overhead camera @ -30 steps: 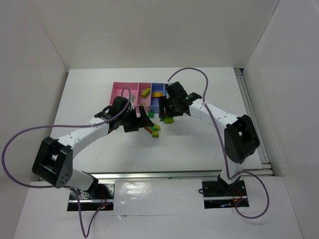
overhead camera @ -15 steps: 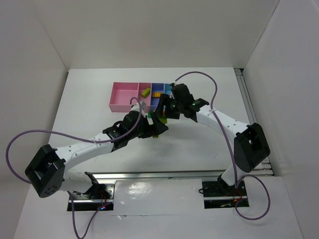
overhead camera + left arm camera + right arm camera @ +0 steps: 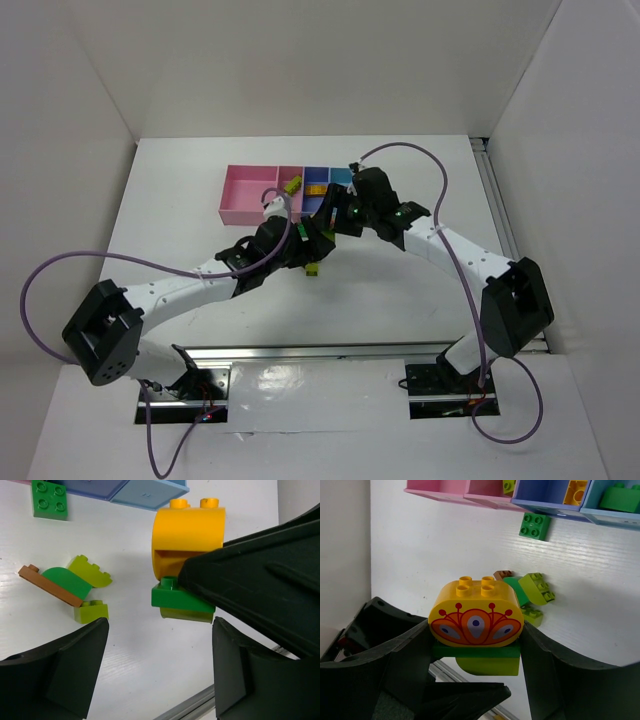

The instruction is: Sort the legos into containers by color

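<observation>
Sorting is looking well short of done: the containers are holding only a yellow-green brick, an orange-yellow brick and a green brick, one per bin, while a green plate and a mixed cluster are lying on the tabletop. The right gripper is clamping a three-brick stack in its jaws near the containers, and the left gripper is hanging beside it with jaws spread and empty. No writing is showing, only a flower print on the stack.

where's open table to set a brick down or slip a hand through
Bare table left of the containers and between the right arm and side rail. Crowded in front of them: both jaws, the held brick stack and loose legos.
</observation>
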You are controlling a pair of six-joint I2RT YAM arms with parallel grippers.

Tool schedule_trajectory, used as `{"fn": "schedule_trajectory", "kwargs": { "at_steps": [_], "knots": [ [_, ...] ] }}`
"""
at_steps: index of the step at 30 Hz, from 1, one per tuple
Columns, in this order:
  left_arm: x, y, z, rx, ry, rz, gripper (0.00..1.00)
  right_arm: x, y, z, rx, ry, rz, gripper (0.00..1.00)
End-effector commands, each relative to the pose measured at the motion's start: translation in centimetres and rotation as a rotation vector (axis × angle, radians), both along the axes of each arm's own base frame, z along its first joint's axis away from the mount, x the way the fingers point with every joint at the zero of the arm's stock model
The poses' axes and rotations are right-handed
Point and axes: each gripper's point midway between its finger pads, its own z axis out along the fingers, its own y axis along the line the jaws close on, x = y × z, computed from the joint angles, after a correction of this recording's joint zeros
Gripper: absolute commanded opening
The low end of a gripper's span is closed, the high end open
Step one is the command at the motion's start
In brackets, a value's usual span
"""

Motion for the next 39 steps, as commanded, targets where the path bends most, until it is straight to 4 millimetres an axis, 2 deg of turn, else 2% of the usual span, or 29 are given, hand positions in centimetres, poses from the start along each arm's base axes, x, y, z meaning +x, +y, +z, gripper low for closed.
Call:
{"fn": "schedule_trajectory", "kwargs": {
  "at_steps": [1, 4, 6, 7, 8, 10, 11, 13, 15, 18, 24, 26, 28, 31, 34, 36, 38, 39],
  "knots": [
    [1.8, -0.6, 3.1, -0.045, -0.106, 0.028, 0.84, -1.0, 2.0, 2.9, 0.091, -0.042, 0.083, 0.51],
    [1.9, -0.6, 3.7, -0.044, -0.144, 0.015, 0.83, -1.6, 2.3, 2.9, 0.107, -0.016, 0.104, 0.51],
    [1.8, -1.0, 5.3, -0.08, -0.183, -0.011, 0.83, -1.5, 2.4, 2.8, 0.123, 0.0, 0.111, 0.51],
    [1.7, -0.9, 4.8, -0.066, -0.18, -0.016, 0.85, -1.7, 2.5, 2.8, 0.129, 0.004, 0.122, 0.51],
    [1.7, -0.9, 5.5, -0.079, -0.194, -0.015, 0.87, -1.7, 2.5, 2.8, 0.135, 0.011, 0.117, 0.51],
    [1.6, -0.8, 5.0, -0.073, -0.188, -0.015, 0.97, -2.0, 2.5, 2.4, 0.133, 0.024, 0.124, 0.51],
    [1.6, -0.8, 5.1, -0.081, -0.183, -0.011, 0.97, -1.8, 2.6, 2.7, 0.145, 0.02, 0.119, 0.51],
    [1.7, -0.7, 5.1, -0.078, -0.185, -0.002, 0.99, -2.0, 2.7, 1.9, 0.14, 0.039, 0.125, 0.51],
    [1.6, -0.4, 5.0, -0.075, -0.187, 0.006, 0.94, -2.1, 2.9, 2.2, 0.154, 0.042, 0.131, 0.51],
    [1.6, 0.2, 5.4, -0.088, -0.214, 0.028, 0.81, -2.1, 2.9, 1.8, 0.168, 0.063, 0.134, 0.51],
    [1.8, 0.9, 5.9, -0.053, -0.249, 0.04, 0.81, -2.9, 3.5, 1.7, 0.257, 0.097, 0.171, 0.51],
    [1.9, 1.2, 5.7, -0.035, -0.25, 0.048, 0.81, -2.9, 3.6, 2.3, 0.285, 0.093, 0.188, 0.51],
    [2.2, 1.8, 5.4, -0.015, -0.249, 0.078, 0.75, -3.3, 4.0, 2.2, 0.31, 0.116, 0.207, 0.51],
    [2.3, 2.5, 4.7, 0.023, -0.245, 0.102, 0.73, -3.6, 4.2, 2.3, 0.346, 0.13, 0.218, 0.51],
    [2.3, 2.9, 4.9, 0.03, -0.25, 0.12, 0.69, -4.1, 4.4, 2.3, 0.396, 0.165, 0.243, 0.51],
    [2.6, 3.1, 5.3, 0.037, -0.263, 0.128, 0.66, -4.2, 4.3, 1.8, 0.403, 0.188, 0.246, 0.51],
    [2.6, 3.6, 4.8, 0.063, -0.252, 0.146, 0.65, -4.6, 4.4, 1.6, 0.413, 0.217, 0.264, 0.51],
    [2.6, 3.9, 4.9, 0.068, -0.254, 0.156, 0.65, -4.9, 4.4, 0.9, 0.409, 0.24, 0.268, 0.51]
  ]
}}
